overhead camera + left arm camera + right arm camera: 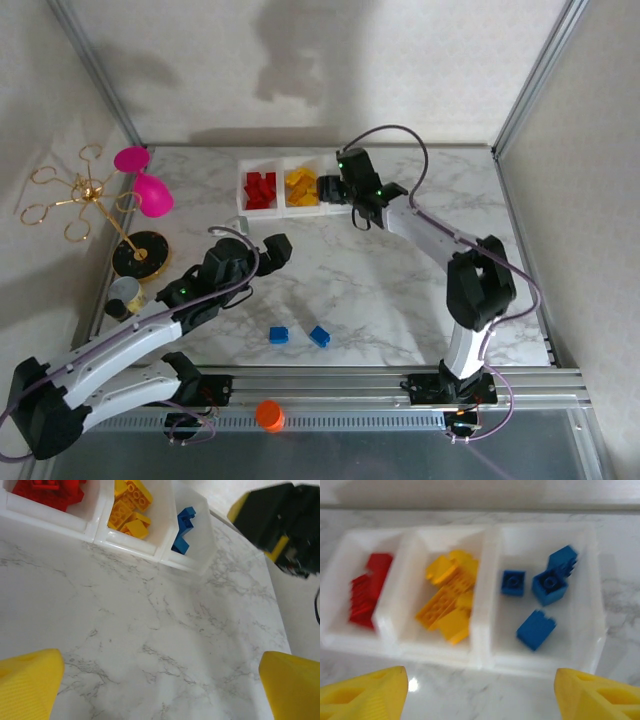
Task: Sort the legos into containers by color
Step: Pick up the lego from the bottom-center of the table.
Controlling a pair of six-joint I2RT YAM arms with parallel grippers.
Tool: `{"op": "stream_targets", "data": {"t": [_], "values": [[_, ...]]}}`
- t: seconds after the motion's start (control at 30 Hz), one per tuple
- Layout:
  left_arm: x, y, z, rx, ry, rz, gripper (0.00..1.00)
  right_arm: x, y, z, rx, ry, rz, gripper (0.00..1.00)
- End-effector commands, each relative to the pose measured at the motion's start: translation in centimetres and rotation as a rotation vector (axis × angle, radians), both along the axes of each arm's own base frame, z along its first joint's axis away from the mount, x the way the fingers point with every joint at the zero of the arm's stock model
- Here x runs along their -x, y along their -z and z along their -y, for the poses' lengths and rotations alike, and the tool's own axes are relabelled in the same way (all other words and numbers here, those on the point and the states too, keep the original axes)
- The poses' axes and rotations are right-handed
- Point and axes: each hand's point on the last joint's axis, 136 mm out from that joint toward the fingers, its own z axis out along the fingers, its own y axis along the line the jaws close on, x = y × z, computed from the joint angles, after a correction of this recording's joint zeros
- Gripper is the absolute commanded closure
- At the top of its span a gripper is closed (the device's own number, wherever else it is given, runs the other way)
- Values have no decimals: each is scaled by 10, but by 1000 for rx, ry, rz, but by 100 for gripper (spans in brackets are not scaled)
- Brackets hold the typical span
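The containers (281, 211) stand in a row at the back of the table. In the right wrist view the containers (485, 656) hold red legos (367, 597) on the left, yellow legos (449, 600) in the middle and several blue legos (536, 629) on the right. My right gripper (480, 700) hovers open just in front of the blue bin with nothing between its fingers. Two blue legos (279, 335) (319, 336) lie loose near the table's front. My left gripper (262, 250) is open above bare marble, its yellow fingers (30, 680) wide apart, and it faces the containers (100, 525).
A pink goblet (145, 185) and a gold ring stand (85, 195) on a black base (140, 255) occupy the left edge. An orange round cap (269, 413) sits on the front rail. In the left wrist view the right arm's black gripper (285, 525) is beside the blue bin.
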Motion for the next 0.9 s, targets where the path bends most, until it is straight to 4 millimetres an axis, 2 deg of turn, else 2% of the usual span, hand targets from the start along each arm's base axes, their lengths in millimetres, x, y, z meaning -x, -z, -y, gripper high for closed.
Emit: {"op": "stream_targets", "data": {"t": [0.0, 0.03, 0.2, 0.27, 0.4, 0.53, 0.7, 0.87], "values": [[14, 14, -17, -36, -23, -56, 0, 46, 20, -3, 14, -52, -84, 20], [17, 16, -22, -48, -32, -67, 0, 66, 23, -13, 19, -98, -98, 19], [34, 23, -42, -83, -74, -123, 0, 134, 45, -30, 60, -231, -172, 17], [41, 26, -50, -88, -95, -147, 0, 167, 59, -41, 81, -341, -188, 15], [53, 31, -62, -67, -127, -174, 0, 213, 78, -56, 65, -474, -222, 13], [62, 36, -66, -47, -130, -200, 0, 258, 102, -71, 89, -577, -244, 11], [69, 44, -73, -68, -145, -241, 0, 294, 118, -91, 112, -696, -248, 9], [72, 46, -76, -64, -159, -247, 0, 302, 131, -110, 163, -737, -238, 8]]}}
